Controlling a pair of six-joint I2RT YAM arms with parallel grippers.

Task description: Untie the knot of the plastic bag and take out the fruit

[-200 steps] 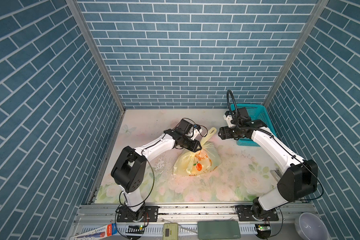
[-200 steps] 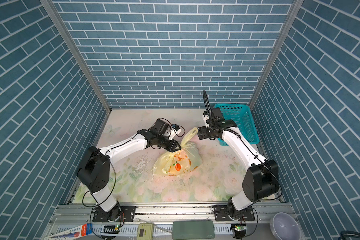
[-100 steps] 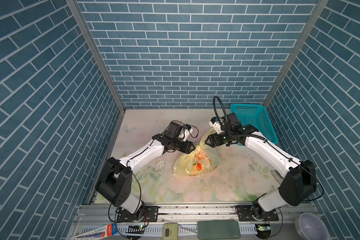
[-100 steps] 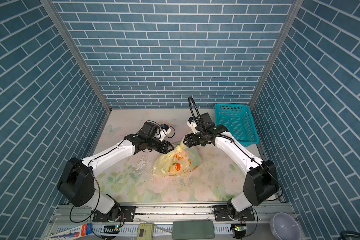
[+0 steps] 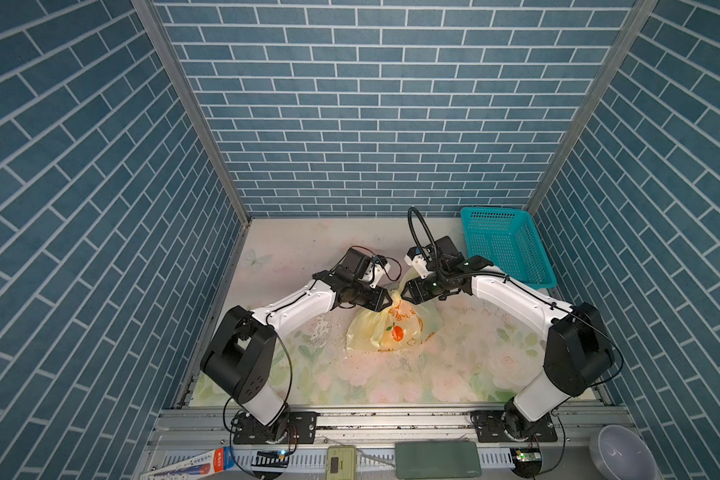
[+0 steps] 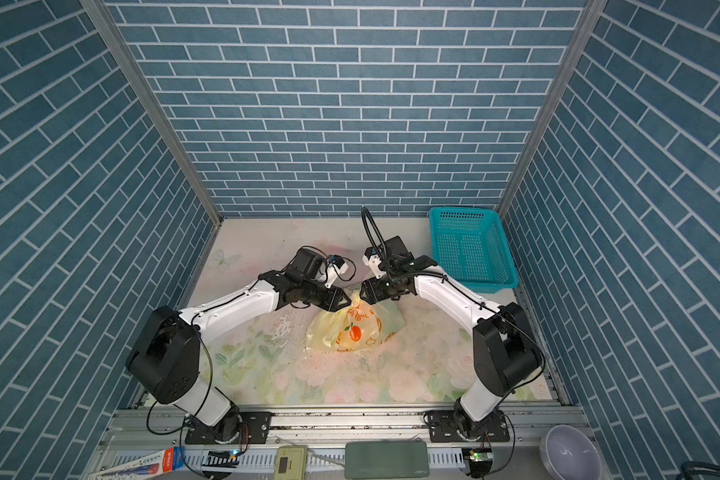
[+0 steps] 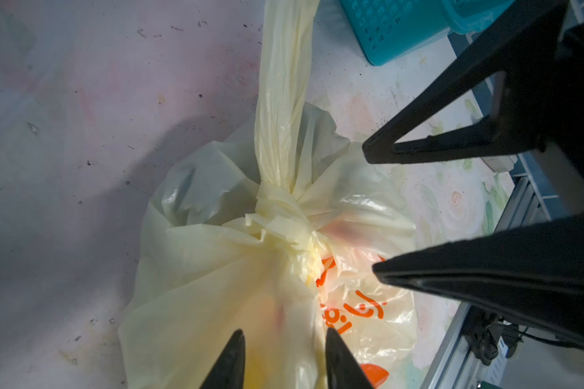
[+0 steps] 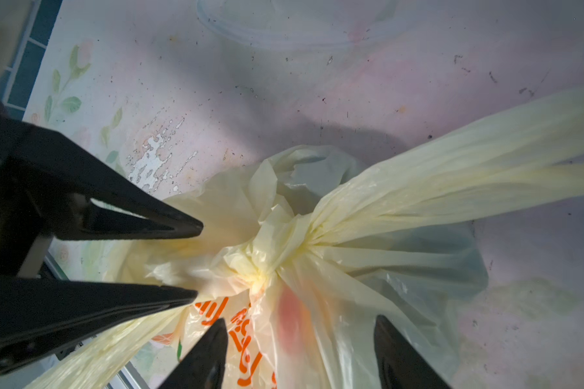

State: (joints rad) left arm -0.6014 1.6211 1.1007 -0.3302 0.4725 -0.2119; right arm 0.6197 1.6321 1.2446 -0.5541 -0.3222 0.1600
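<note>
Floral bench (image 5: 308, 249), plastic bag (image 5: 391, 332) sitting mid-bench, the knot (image 7: 280, 215) on top between both arms. Left claw (image 7: 284, 331) is part-open, right claw (image 8: 300, 318) wider, both empty. Best to pinch one handle (image 7: 284, 84) each beside the knot, then pull apart gently.

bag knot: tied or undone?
Tied. The knot is a tight twisted bunch, the plastic bag gathered shut beneath it.

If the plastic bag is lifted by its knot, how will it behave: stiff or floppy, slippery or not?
Probably floppy: the plastic bag is thin and crinkled, so it should sag. The knot looks tightly bunched, likely a firm hold. The glossy film may slip.
</note>
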